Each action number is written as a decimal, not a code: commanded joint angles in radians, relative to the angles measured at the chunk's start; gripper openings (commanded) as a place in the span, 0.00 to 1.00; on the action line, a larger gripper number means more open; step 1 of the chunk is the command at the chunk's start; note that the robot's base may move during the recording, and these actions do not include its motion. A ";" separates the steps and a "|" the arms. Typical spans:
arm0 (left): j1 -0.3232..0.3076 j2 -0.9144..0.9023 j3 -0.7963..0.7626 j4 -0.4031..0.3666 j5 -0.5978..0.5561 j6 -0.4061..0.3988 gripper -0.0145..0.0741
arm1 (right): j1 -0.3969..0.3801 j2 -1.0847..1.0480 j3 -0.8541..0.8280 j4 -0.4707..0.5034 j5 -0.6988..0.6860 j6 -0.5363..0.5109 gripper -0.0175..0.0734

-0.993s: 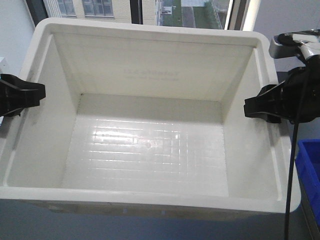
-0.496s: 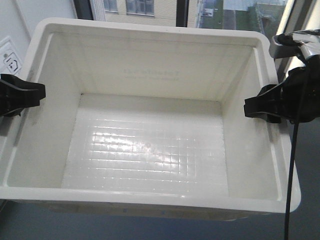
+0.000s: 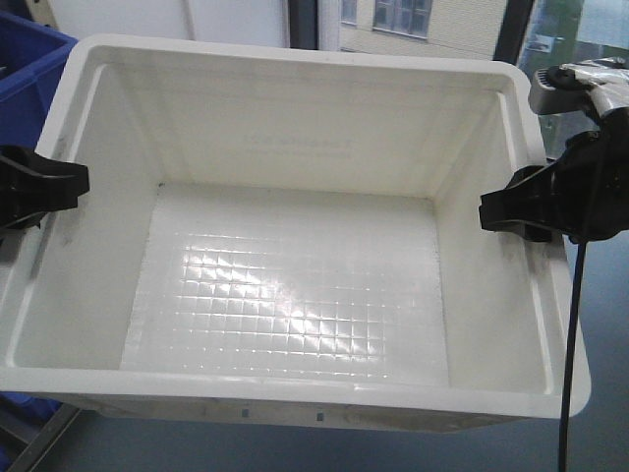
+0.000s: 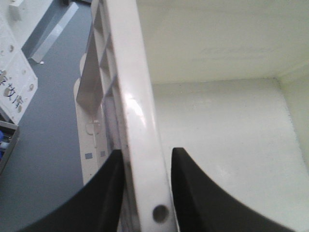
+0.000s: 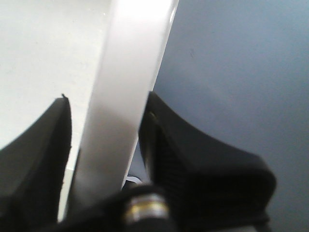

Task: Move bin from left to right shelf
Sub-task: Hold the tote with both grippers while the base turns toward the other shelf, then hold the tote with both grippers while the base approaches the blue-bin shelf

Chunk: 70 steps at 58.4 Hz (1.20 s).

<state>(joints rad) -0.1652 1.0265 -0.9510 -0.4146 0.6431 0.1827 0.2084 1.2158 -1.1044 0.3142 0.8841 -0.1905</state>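
At 9 o'clock the left fingers (image 3: 39,187) pinch the left rim of the bin (image 3: 295,108), one inside the wall and one outside. The bin fills the front view, open side up. At 3 o'clock the right fingers (image 3: 516,208) clamp its right rim the same way. A blue crate (image 3: 25,59) shows at 10 o'clock.

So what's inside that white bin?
Nothing: the bin shows a bare gridded floor and bare side walls. Its near inner wall is hidden beneath the rim.

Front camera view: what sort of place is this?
Likely an indoor storage or lab room: a window shows a neighbouring building, a blue crate sits beside the white bin, and the floor is plain grey.
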 commanded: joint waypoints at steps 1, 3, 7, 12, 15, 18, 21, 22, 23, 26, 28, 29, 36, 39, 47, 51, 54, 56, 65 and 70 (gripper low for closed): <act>-0.015 -0.029 -0.038 -0.108 -0.089 0.018 0.16 | 0.010 -0.039 -0.045 0.115 -0.105 -0.041 0.19; -0.015 -0.029 -0.038 -0.108 -0.089 0.018 0.16 | 0.010 -0.039 -0.045 0.115 -0.105 -0.041 0.19; -0.015 -0.029 -0.038 -0.108 -0.089 0.018 0.16 | 0.010 -0.039 -0.045 0.115 -0.105 -0.041 0.19; -0.015 -0.029 -0.038 -0.108 -0.089 0.018 0.16 | 0.010 -0.039 -0.045 0.115 -0.105 -0.041 0.19; -0.015 -0.029 -0.038 -0.108 -0.089 0.018 0.16 | 0.010 -0.039 -0.045 0.115 -0.105 -0.041 0.19; -0.015 -0.029 -0.038 -0.108 -0.089 0.018 0.16 | 0.010 -0.039 -0.045 0.115 -0.105 -0.041 0.19; -0.015 -0.029 -0.038 -0.108 -0.089 0.018 0.16 | 0.010 -0.039 -0.045 0.115 -0.105 -0.041 0.19; -0.015 -0.029 -0.038 -0.108 -0.089 0.018 0.16 | 0.010 -0.039 -0.045 0.115 -0.105 -0.041 0.19; -0.015 -0.029 -0.038 -0.108 -0.089 0.018 0.16 | 0.010 -0.039 -0.045 0.115 -0.105 -0.041 0.19; -0.015 -0.029 -0.038 -0.108 -0.089 0.018 0.16 | 0.010 -0.039 -0.045 0.115 -0.105 -0.041 0.19; -0.015 -0.029 -0.038 -0.108 -0.089 0.018 0.16 | 0.010 -0.039 -0.045 0.115 -0.105 -0.041 0.19; -0.015 -0.029 -0.038 -0.108 -0.089 0.018 0.16 | 0.010 -0.039 -0.045 0.115 -0.105 -0.041 0.19; -0.015 -0.029 -0.038 -0.108 -0.089 0.018 0.16 | 0.010 -0.039 -0.045 0.115 -0.105 -0.041 0.19; -0.015 -0.029 -0.038 -0.108 -0.089 0.018 0.16 | 0.010 -0.039 -0.045 0.115 -0.105 -0.041 0.19; -0.015 -0.029 -0.038 -0.108 -0.089 0.018 0.16 | 0.010 -0.039 -0.045 0.115 -0.105 -0.041 0.19; -0.015 -0.029 -0.038 -0.108 -0.089 0.018 0.16 | 0.010 -0.039 -0.045 0.115 -0.105 -0.041 0.19; -0.015 -0.029 -0.038 -0.108 -0.089 0.018 0.16 | 0.010 -0.039 -0.045 0.115 -0.105 -0.041 0.19; -0.015 -0.029 -0.038 -0.108 -0.089 0.018 0.16 | 0.010 -0.039 -0.045 0.115 -0.105 -0.041 0.19; -0.015 -0.029 -0.038 -0.108 -0.089 0.018 0.16 | 0.010 -0.039 -0.045 0.115 -0.105 -0.041 0.19; -0.015 -0.029 -0.038 -0.108 -0.089 0.018 0.16 | 0.010 -0.039 -0.045 0.115 -0.105 -0.041 0.19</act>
<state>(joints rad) -0.1652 1.0265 -0.9510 -0.4146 0.6431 0.1827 0.2084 1.2158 -1.1044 0.3142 0.8841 -0.1905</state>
